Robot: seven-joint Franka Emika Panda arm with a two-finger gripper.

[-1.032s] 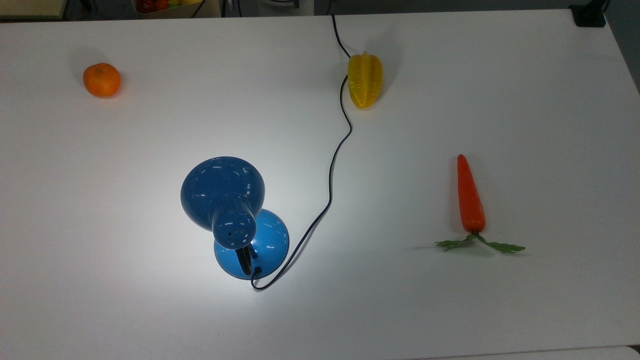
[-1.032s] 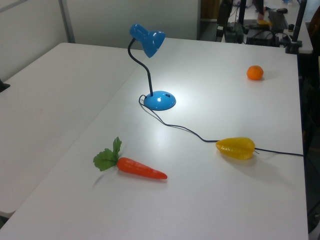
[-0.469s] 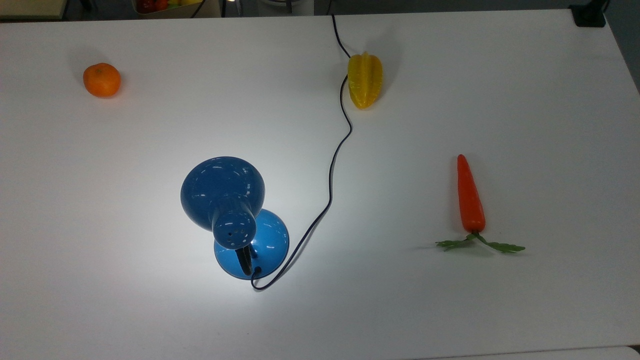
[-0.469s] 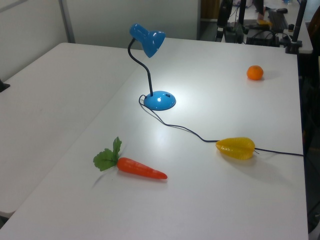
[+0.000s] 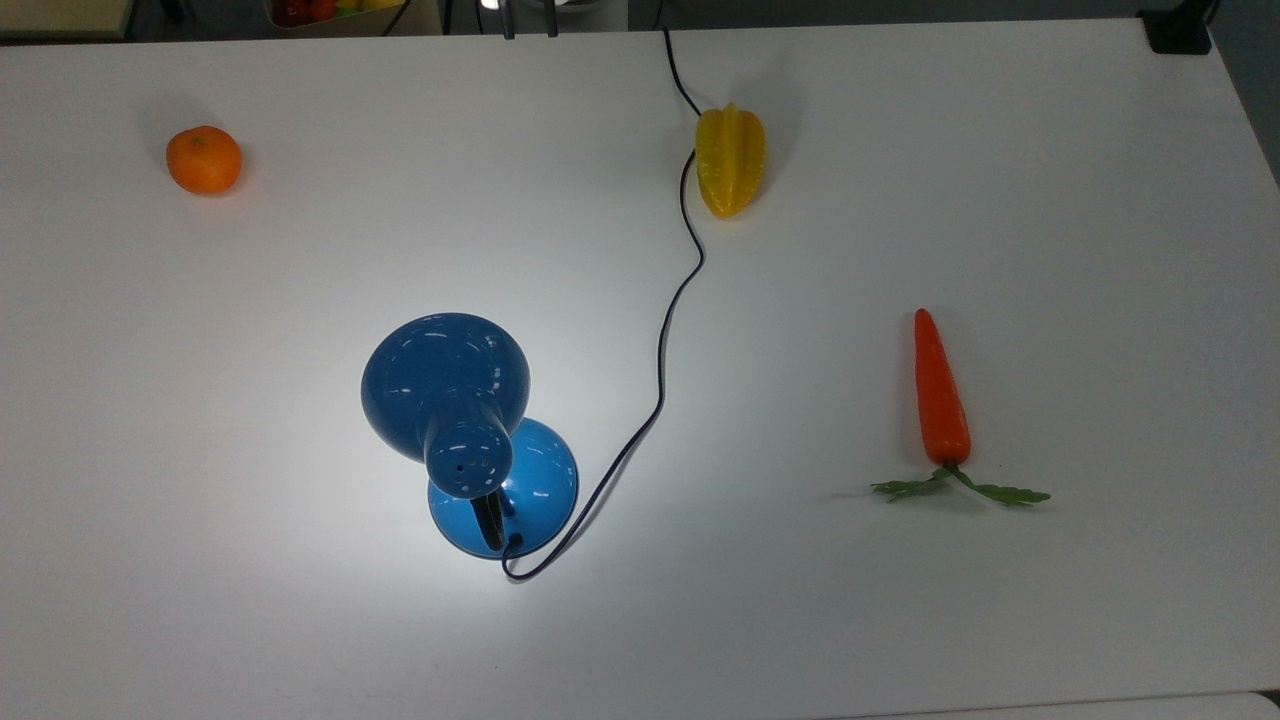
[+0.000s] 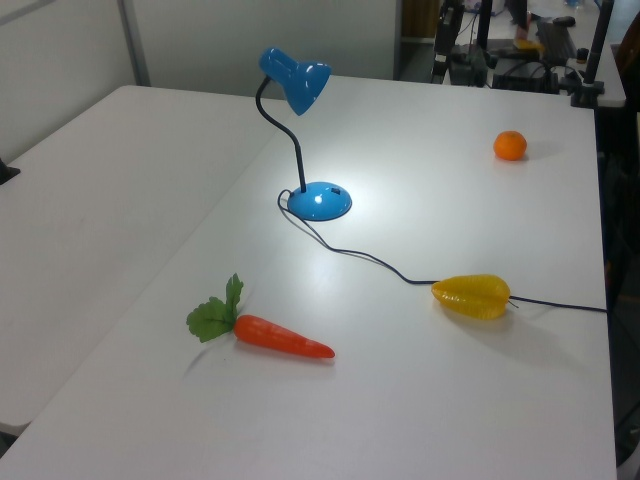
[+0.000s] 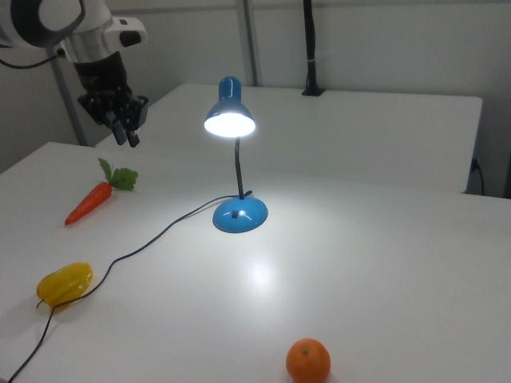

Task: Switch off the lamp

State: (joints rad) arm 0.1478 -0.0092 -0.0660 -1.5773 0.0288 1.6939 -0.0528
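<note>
Blue lamp (image 5: 447,395) still lit, unmoved — fingers (image 5: 509,30) newly at top view's upper edge

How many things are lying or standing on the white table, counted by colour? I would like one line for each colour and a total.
Blue: 1, the lamp
Orange: 2, the mandarin and the carrot
Yellow: 1, the star fruit
Total: 4
</note>
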